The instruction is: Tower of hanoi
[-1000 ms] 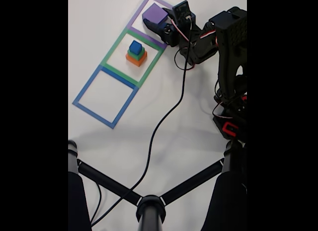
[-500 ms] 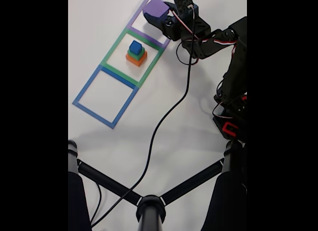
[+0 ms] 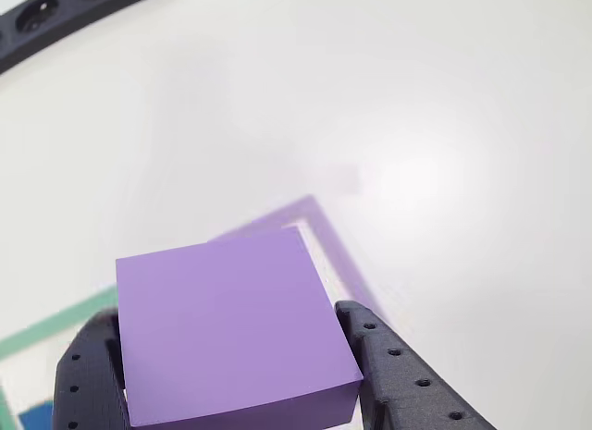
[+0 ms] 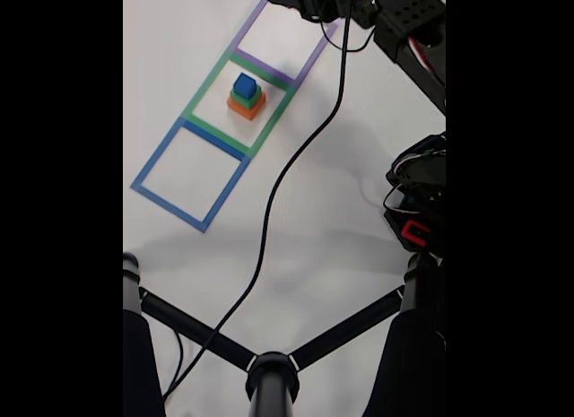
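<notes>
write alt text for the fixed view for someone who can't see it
A small stack of blocks, blue on green on orange, sits in the green taped square, the middle of three squares on a white table. The purple square above it and the blue square below hold nothing. The dark robot arm reaches across the top edge, trailing a black cable.

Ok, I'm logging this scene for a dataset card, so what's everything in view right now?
purple block: one, purple, held between the gripper fingers above the table
stack: one, blue on green on orange, inside the green square
green square: one, green outline, middle of the row
purple square: one, purple outline, far end of the row
blue square: one, blue outline, near end
cable: one, black, across the table
stand: one, black, at the bottom edge
table: one, white
gripper: one, black, shut on the purple block
</notes>
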`<action>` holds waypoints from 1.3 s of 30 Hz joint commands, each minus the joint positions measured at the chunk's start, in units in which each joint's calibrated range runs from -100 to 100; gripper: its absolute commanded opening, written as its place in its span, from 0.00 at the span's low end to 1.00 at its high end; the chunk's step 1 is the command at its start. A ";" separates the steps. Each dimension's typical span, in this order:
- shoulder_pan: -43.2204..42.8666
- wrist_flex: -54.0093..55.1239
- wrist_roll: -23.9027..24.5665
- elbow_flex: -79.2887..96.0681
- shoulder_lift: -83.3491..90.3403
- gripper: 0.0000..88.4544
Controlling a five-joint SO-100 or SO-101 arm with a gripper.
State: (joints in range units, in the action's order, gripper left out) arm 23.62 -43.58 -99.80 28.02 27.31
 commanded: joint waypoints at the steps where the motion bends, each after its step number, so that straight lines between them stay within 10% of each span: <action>1: -2.61 -28.09 -0.20 -22.44 3.86 0.11; 18: -18.55 -56.18 -0.20 -48.52 8.27 0.10; 33: -31.28 -53.83 -0.20 -40.97 14.84 0.10; 39: -34.56 -35.54 -0.20 -16.17 20.69 0.11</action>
State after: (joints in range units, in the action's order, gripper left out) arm -8.64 -91.65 -99.80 -2.44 44.03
